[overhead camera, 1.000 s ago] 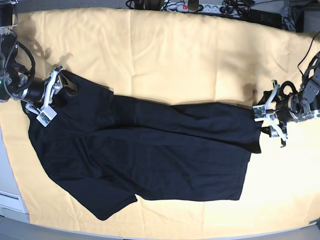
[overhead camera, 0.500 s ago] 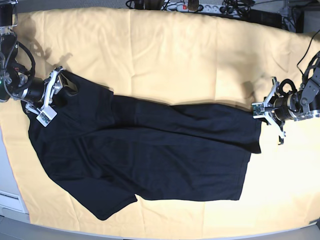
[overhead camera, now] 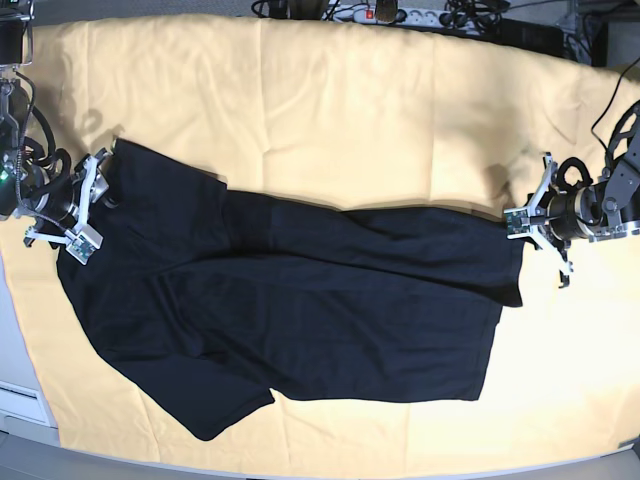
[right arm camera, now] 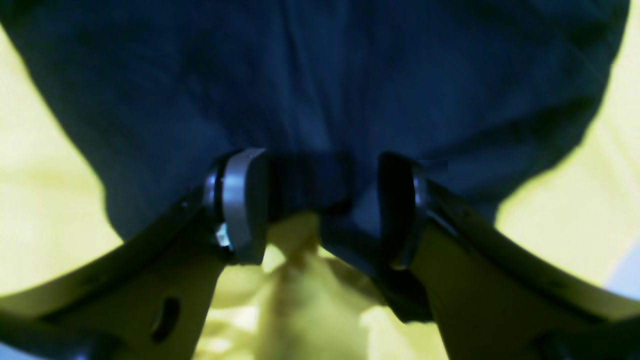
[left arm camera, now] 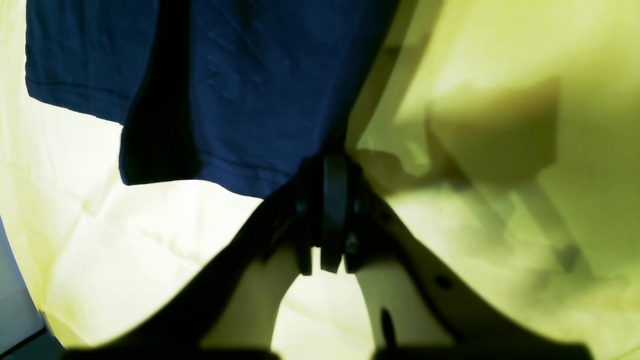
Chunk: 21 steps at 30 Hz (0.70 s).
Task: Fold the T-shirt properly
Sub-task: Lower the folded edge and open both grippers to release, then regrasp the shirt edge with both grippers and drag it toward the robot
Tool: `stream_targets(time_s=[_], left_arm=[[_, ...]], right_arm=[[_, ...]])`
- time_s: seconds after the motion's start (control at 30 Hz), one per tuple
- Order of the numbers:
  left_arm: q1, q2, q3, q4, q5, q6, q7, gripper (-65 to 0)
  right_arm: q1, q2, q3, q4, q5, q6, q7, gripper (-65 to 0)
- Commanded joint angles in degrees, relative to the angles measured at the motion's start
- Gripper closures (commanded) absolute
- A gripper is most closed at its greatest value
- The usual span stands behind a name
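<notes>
Near edge: the pale yellow cloth (overhead camera: 330, 120) covers the bench from the front lip to the far side, with soft creases across it.
T-shirt (overhead camera: 290, 310): black, lying flat across the middle of the cloth, running left to right in the base view; one sleeve pokes out toward the near left, and the hem end sits at the right.
Left tool (overhead camera: 519, 222): at the right side of the base view, right at the far corner of the hem. In its wrist view the jaws are pressed together, and the stitched hem edge of the T-shirt (left arm camera: 260, 90) runs straight into them, so it looks pinched on that corner.
Shadow: a dark patch falls on the yellow cloth (left arm camera: 500, 225) just right of that corner.
Right tool (overhead camera: 86, 205): at the left of the base view, on the collar end of the shirt. Wrist view shows the fingers (right arm camera: 240, 200) spread wide, dark fabric (right arm camera: 320, 90) bunched between them and filling the top of the view; whether they actually bear on it, I cannot tell.
Far edge: a power strip (overhead camera: 385, 14) and tangled cables lie beyond the cloth.
</notes>
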Motion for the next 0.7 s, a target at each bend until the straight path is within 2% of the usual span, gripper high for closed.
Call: stream_targets(time_s=[0.0, 0.17, 0.23, 0.37, 0.53, 0.67], left_arm=[[-1.0, -1.3, -0.8, 0.5, -0.3, 0.3, -0.2, 0.0], [-1.0, -1.3, -0.8, 0.5, -0.3, 0.3, -0.2, 0.0], [-1.0, -1.3, -0.8, 0.5, -0.3, 0.3, -0.2, 0.0], [-1.0, -1.3, -0.8, 0.5, -0.3, 0.3, -0.2, 0.0], [-1.0, -1.4, -0.8, 0.5, -0.3, 0.3, -0.2, 0.0], [-1.0, -1.6, -0.8, 0.5, -0.3, 0.3, -0.2, 0.0]], right_arm=[[0.8, 2.0, 0.7, 0.8, -0.5, 0.1, 1.2, -36.1], [0.6, 4.8, 0.7, 0.8, -2.1, 0.1, 1.9, -36.1], [-0.4, 4.9, 0.7, 0.7, -1.3, 0.1, 2.2, -36.1], [-3.2, 4.4, 0.7, 0.7, -1.8, 0.1, 6.7, -36.1], [-4.0, 4.2, 0.7, 0.7, -2.1, 0.1, 8.4, -36.0], [-4.4, 3.6, 0.7, -0.7, -8.5, -2.1, 14.8, -36.0]])
